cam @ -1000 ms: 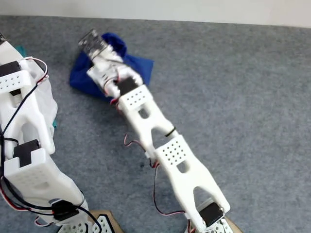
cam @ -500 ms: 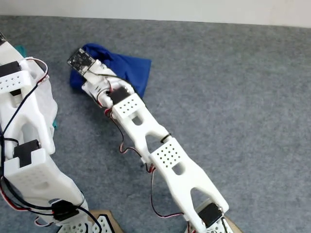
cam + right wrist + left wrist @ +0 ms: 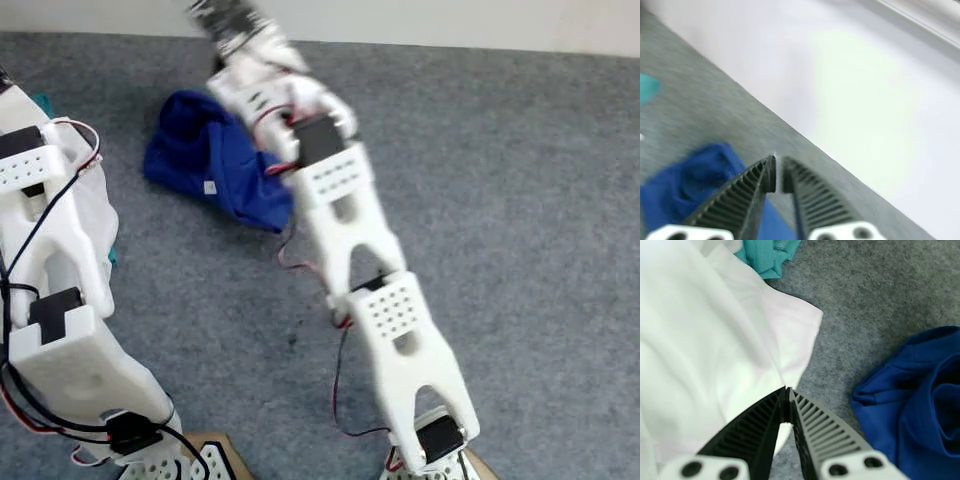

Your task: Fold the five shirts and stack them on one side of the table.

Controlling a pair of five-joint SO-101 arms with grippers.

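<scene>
One blue shirt (image 3: pixel 190 160) on the grey worktop (image 3: pixel 500 200), far-left area in the high view, near a white shirt (image 3: pixel 700 340) with a grey strip between. Long axis slantwise, from the far left toward the middle. Crumpled in deep folds, small white label on top. Right end effector (image 3: pixel 779 175) raised above it, tips a narrow slit apart, holding nothing. Left end effector (image 3: pixel 788 397) closed tip to tip at the white shirt's edge; hard to tell whether pinching cloth. Teal shirt (image 3: pixel 765 260) against the white one.
</scene>
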